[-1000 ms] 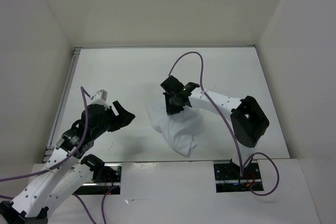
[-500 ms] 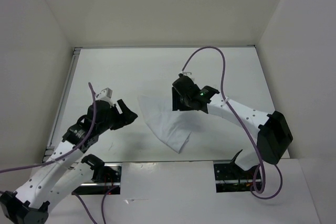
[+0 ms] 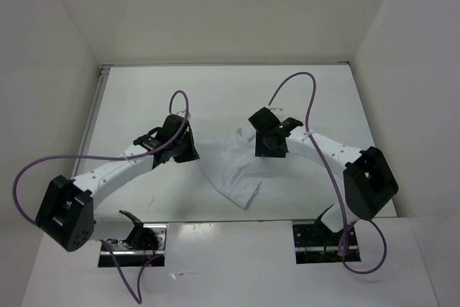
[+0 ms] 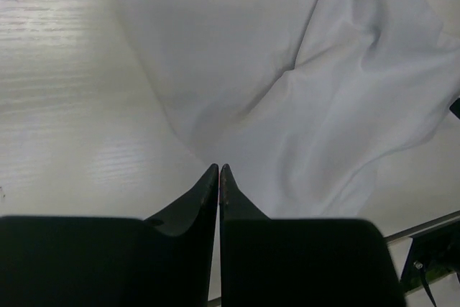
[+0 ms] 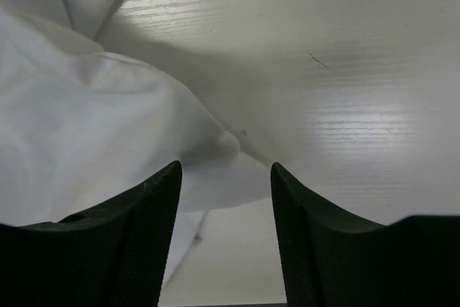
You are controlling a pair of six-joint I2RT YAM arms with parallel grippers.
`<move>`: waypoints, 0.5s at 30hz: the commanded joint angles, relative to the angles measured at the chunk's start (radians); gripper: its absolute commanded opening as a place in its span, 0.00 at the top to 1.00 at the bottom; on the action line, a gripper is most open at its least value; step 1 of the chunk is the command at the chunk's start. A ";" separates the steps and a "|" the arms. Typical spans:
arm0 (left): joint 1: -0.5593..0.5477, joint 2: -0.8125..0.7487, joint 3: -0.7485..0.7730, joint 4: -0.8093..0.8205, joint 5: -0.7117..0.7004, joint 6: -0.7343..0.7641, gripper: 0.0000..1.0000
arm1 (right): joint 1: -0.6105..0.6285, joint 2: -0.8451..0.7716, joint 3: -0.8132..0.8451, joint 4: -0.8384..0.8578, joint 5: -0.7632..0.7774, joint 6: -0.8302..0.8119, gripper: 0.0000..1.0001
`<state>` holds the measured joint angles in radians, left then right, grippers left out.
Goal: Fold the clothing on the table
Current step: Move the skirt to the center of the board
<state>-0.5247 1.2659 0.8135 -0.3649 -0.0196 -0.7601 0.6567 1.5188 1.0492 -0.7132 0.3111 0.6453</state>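
Observation:
The clothing is a wrinkled white piece lying on the table between the two arms. My left gripper is above its left corner. In the left wrist view that gripper has its tips pressed together above the clothing's edge, holding nothing. My right gripper hovers over the clothing's upper right part. In the right wrist view it stands open, with a rounded fold of the clothing below and nothing between its fingers.
White walls enclose the table on the left, back and right. A metal strip runs along the table's left edge. Purple cables loop over both arms. The arm bases sit at the near edge.
My left arm reached right to the clothing's left corner and shut above it. My right gripper opened, let go of the clothing and shifted slightly right. The clothing still lies wrinkled.

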 commanded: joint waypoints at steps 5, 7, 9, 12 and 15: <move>-0.024 0.219 0.096 0.053 -0.003 0.031 1.00 | -0.016 0.006 -0.023 -0.009 -0.023 -0.021 0.42; -0.034 0.285 0.105 0.053 -0.016 0.031 1.00 | -0.016 0.006 -0.034 -0.009 -0.050 -0.032 0.42; -0.034 0.344 0.125 0.053 -0.043 0.031 1.00 | -0.016 0.006 -0.043 -0.009 -0.061 -0.032 0.42; -0.034 0.415 0.147 0.044 -0.075 0.031 1.00 | -0.016 0.006 -0.043 0.000 -0.072 -0.032 0.43; -0.034 0.483 0.196 0.024 -0.108 0.041 1.00 | -0.016 -0.003 -0.052 0.000 -0.072 -0.032 0.43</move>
<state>-0.5545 1.6875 0.9615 -0.3359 -0.0673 -0.7521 0.6476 1.5227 1.0061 -0.7204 0.2440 0.6224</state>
